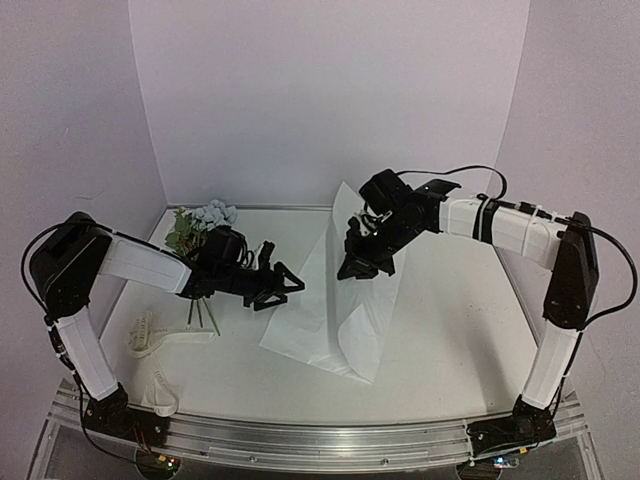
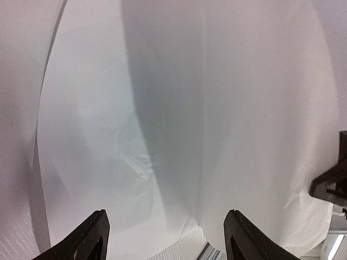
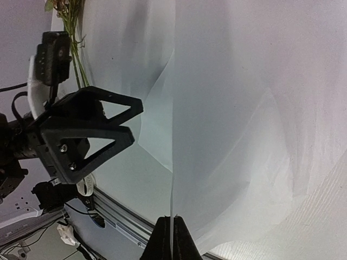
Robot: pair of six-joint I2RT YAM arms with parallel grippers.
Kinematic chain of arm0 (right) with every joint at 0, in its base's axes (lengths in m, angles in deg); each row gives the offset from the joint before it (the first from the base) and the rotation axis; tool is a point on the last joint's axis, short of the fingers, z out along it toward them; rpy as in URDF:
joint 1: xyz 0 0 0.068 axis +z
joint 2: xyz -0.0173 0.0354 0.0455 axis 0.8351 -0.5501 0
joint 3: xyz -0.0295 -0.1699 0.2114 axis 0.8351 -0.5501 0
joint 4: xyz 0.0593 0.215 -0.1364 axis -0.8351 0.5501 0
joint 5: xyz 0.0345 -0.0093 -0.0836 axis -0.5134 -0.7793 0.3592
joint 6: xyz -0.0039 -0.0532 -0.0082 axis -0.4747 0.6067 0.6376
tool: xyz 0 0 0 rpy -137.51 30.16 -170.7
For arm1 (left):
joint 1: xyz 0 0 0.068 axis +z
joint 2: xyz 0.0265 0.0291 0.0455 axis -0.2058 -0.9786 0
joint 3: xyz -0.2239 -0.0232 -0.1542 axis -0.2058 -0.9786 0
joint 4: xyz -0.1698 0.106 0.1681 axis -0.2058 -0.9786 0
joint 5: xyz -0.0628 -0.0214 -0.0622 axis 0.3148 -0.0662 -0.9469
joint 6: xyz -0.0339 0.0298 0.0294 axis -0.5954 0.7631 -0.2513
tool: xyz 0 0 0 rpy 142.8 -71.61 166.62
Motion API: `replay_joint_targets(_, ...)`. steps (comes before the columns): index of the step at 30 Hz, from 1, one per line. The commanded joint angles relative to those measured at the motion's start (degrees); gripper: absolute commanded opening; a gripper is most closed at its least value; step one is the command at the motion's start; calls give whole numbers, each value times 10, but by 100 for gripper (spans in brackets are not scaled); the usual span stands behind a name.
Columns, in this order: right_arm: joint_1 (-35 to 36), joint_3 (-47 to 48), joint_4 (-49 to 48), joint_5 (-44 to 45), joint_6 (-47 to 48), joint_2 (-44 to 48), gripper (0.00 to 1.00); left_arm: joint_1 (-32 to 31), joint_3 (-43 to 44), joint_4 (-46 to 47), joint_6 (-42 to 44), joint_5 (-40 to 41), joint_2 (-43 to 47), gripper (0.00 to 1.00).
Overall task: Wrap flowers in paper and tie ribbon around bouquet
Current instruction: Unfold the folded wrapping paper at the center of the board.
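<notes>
The white paper (image 1: 318, 322) lies crumpled and partly raised on the table's middle. My right gripper (image 1: 350, 270) is shut on a lifted edge of it; in the right wrist view that edge runs as a thin line into the closed gripper (image 3: 172, 238). My left gripper (image 1: 283, 291) hangs open just left of the paper, holding nothing, with paper (image 2: 179, 124) filling its view past the black fingertips (image 2: 89, 238). The flowers (image 1: 207, 220) lie behind the left arm, their stems (image 1: 200, 315) poking out in front of it. The ribbon (image 1: 143, 335) is piled at the near left.
The white table (image 1: 460, 330) sits between pale walls, with a metal rail (image 1: 330, 445) along its near edge. The two grippers are close together over the paper; the left gripper (image 3: 134, 122) shows in the right wrist view, with flower stems (image 3: 73, 38) beyond it.
</notes>
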Motion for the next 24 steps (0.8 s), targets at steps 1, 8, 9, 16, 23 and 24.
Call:
replay_joint_targets(1, 6, -10, 4, 35, 15, 38, 0, -3, 32, 58, -52, -20, -47, 76)
replay_joint_targets(8, 10, -58, 27, 97, 26, 93, 0, -12, 59, -67, -27, 73, -80, 76)
replay_joint_targets(9, 10, -71, 29, 108, 28, 103, 0, -13, 61, -78, -23, 81, -86, 76)
replay_joint_targets(16, 10, -148, 77, 212, 36, 185, 0, -22, 68, -140, 7, 143, -95, 75)
replay_joint_targets(23, 10, -205, 80, 239, 34, 228, 0, -25, 59, -155, 35, 134, -83, 62)
replay_joint_targets(24, 10, -207, 79, 240, 33, 229, 0, -28, 58, -155, 36, 126, -84, 58)
